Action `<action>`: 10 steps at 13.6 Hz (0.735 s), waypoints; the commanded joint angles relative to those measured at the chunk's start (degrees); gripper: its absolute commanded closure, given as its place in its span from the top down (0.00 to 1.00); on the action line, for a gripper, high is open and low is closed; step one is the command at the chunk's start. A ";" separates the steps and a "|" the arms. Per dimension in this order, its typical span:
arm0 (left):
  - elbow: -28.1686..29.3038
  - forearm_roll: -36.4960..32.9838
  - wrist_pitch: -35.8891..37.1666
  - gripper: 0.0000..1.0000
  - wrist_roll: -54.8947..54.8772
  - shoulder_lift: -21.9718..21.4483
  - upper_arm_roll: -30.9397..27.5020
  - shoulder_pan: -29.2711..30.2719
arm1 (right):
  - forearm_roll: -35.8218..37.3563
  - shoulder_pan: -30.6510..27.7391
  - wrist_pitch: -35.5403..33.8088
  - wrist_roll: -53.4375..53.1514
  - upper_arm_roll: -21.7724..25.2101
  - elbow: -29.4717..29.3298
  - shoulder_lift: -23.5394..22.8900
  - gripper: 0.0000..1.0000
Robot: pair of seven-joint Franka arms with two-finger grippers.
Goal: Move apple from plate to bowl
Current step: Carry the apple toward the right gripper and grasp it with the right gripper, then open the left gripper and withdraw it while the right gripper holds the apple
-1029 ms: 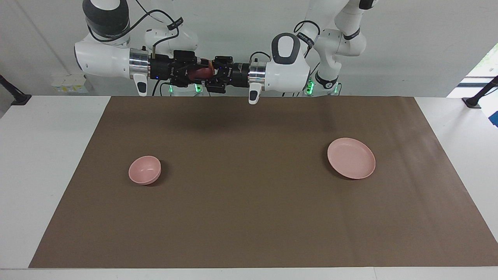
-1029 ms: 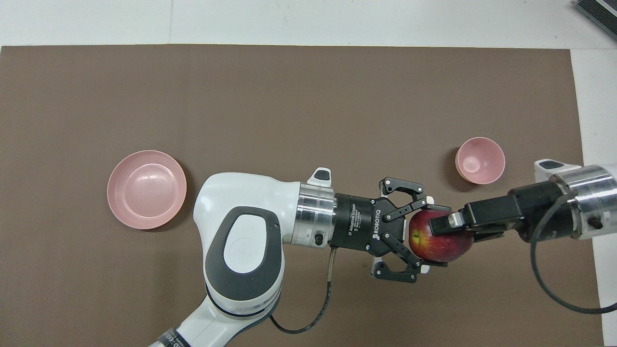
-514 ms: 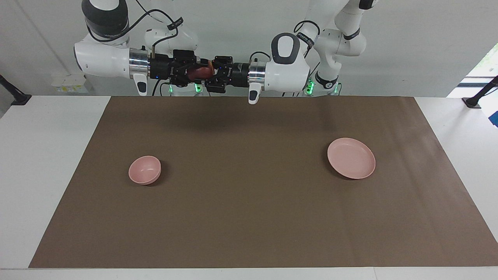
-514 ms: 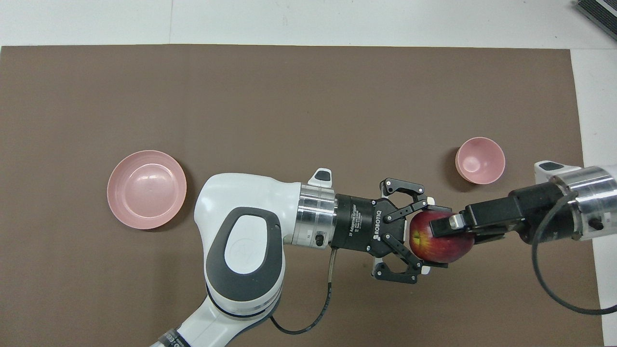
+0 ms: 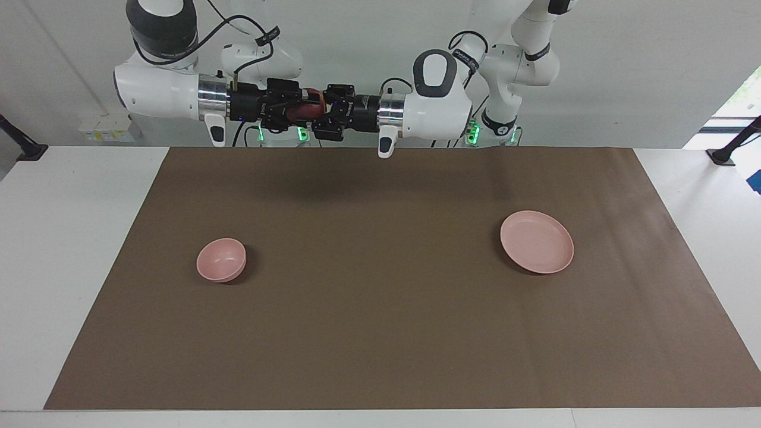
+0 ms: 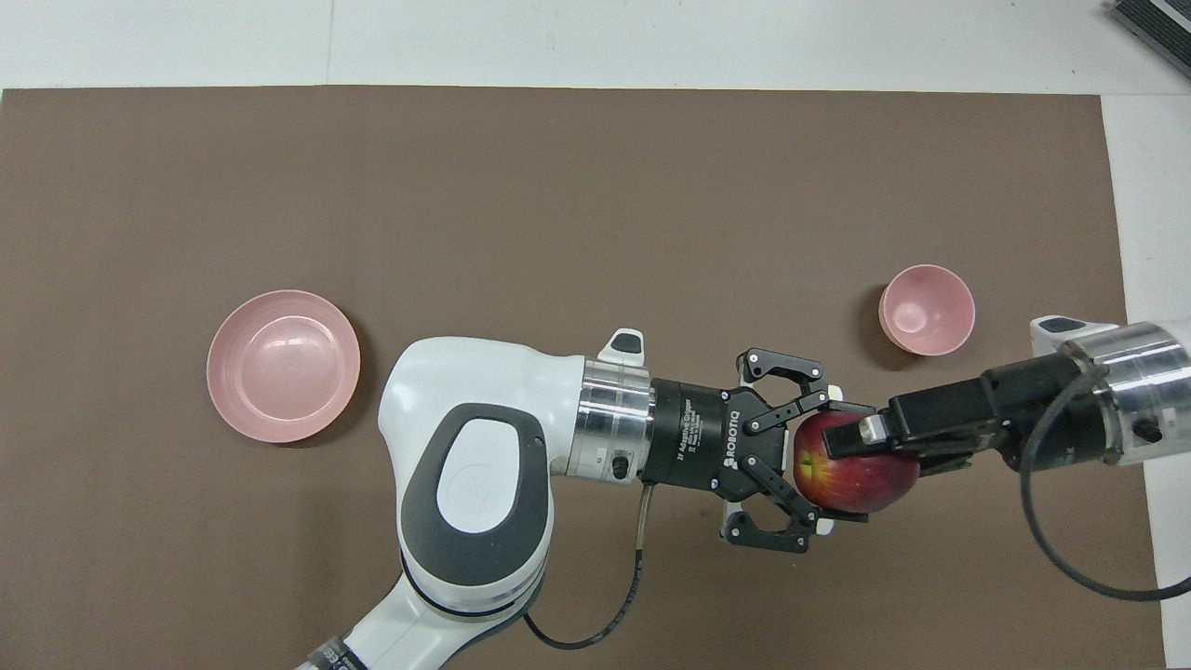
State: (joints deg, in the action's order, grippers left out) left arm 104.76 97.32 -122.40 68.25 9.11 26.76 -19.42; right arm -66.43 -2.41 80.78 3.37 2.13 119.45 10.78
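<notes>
The dark red apple (image 6: 861,470) (image 5: 308,110) hangs high over the brown mat, toward the right arm's end, between both arms. My left gripper (image 6: 822,458) (image 5: 322,109) is shut on it, one finger on each side. My right gripper (image 6: 849,441) (image 5: 300,109) comes at the apple from the other end and is closing on it too, with one finger across its top. The pale pink plate (image 6: 283,366) (image 5: 537,242) lies bare toward the left arm's end. The small pink bowl (image 6: 927,309) (image 5: 221,259) stands toward the right arm's end with nothing in it.
A brown mat (image 5: 380,333) covers most of the white table (image 5: 71,249). A black clamp stand (image 5: 728,151) sits at the table's corner by the left arm's end, and another (image 5: 27,148) by the right arm's end.
My right gripper's fingers have started closing onto the apple. Both grippers and the apple have shifted very slightly. The plate and bowl have not moved.
</notes>
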 commanded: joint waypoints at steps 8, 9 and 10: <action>-2.80 -26.00 -1.35 1.00 0.39 -6.82 -1.54 0.00 | 6.30 -0.31 0.08 -1.18 -0.19 -1.75 -0.58 0.00; -2.90 -27.69 -1.35 1.00 0.39 -6.74 -1.62 0.17 | 8.49 -0.40 0.17 -0.65 -0.19 -3.07 -1.46 0.00; -2.81 -28.75 -1.35 1.00 0.39 -6.65 -2.06 0.18 | 11.30 -0.57 0.25 0.23 -0.19 -4.74 -2.60 0.00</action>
State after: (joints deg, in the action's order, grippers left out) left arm 101.68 71.70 -123.24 68.68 2.68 25.36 -19.16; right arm -58.93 -2.41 81.13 2.79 2.09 118.22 10.42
